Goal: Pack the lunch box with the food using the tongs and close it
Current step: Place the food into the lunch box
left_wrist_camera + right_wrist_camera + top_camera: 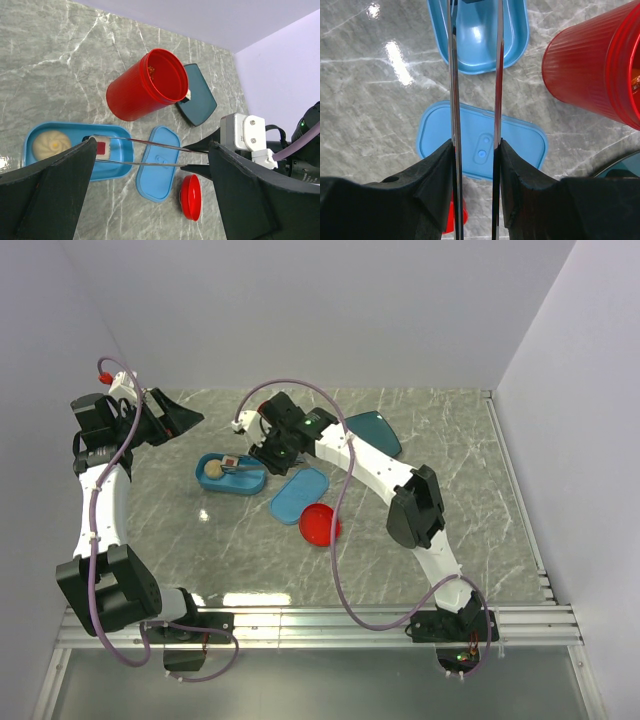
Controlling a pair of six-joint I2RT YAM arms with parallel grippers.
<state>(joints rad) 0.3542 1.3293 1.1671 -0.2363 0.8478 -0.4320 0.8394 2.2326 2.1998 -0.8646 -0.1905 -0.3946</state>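
The light-blue lunch box (75,165) lies open with a beige round ball (51,144) in its left end. My right gripper (475,150) is shut on the silver tongs (451,75), one finger pressing each arm. The tongs (150,152) reach left over the lunch box (230,480), and their tips pinch a white roll with a red centre (102,148) above its right part. The blue lid (159,170) lies flat beside the box, under the tongs. My left gripper (190,420) hovers open and empty, up and to the left of the box.
A red ribbed cup (147,85) stands upright behind the box, with orange pieces inside. A dark teal plate (197,95) sits to the right of it. A red cap (320,525) lies near the lid (300,495). Walls enclose the table at the back and right.
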